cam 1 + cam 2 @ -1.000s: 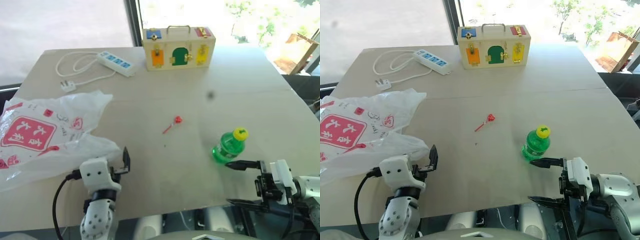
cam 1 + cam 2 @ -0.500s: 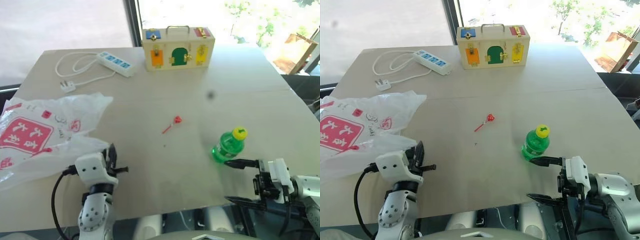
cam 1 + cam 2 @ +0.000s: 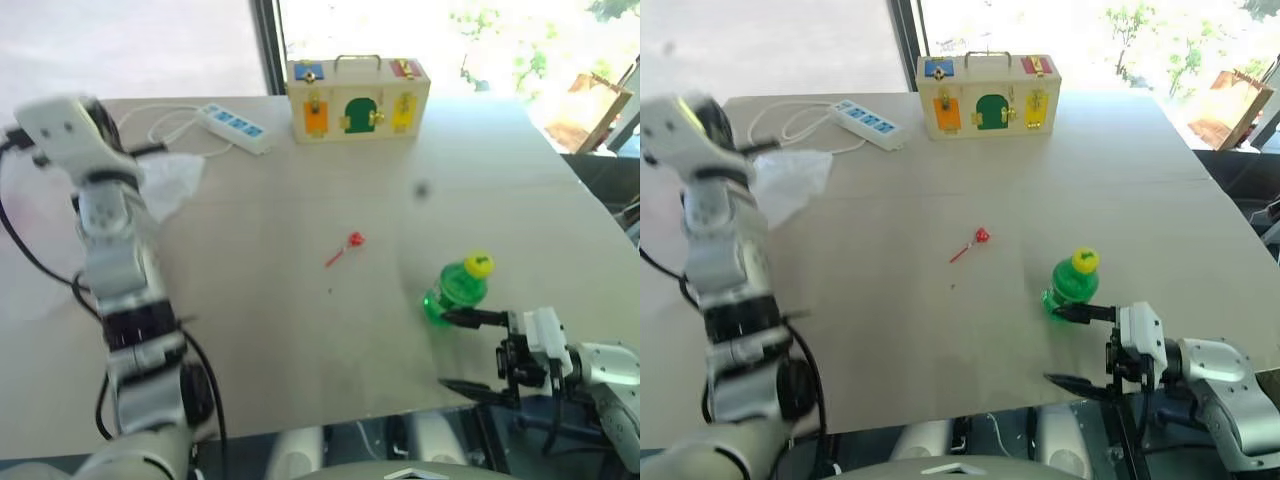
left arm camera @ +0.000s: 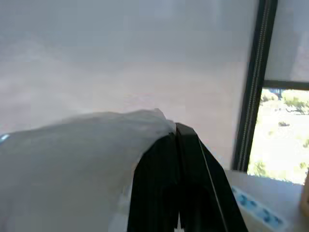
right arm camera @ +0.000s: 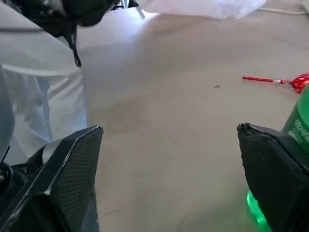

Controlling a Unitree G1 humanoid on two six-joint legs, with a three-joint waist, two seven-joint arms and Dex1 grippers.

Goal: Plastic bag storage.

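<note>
at the upper left of the head views, the plastic bag [image 3: 790, 178] hangs off the counter [image 3: 940, 330], pinched in the left hand [image 4: 176, 140], whose two black fingers [image 4: 193, 193] are pressed together on the thin white film. the bag's free corner trails toward the power strip [image 3: 867, 123] and its white cord [image 3: 790, 122]. a red lollipop [image 3: 973, 241] lies mid-counter. toward the lower right a green bottle [image 3: 1073, 282] with a yellow cap stands just beside the right hand [image 3: 1065, 345], which is spread wide and holds nothing. a wooden latch box [image 3: 988, 92] sits at the top edge.
</note>
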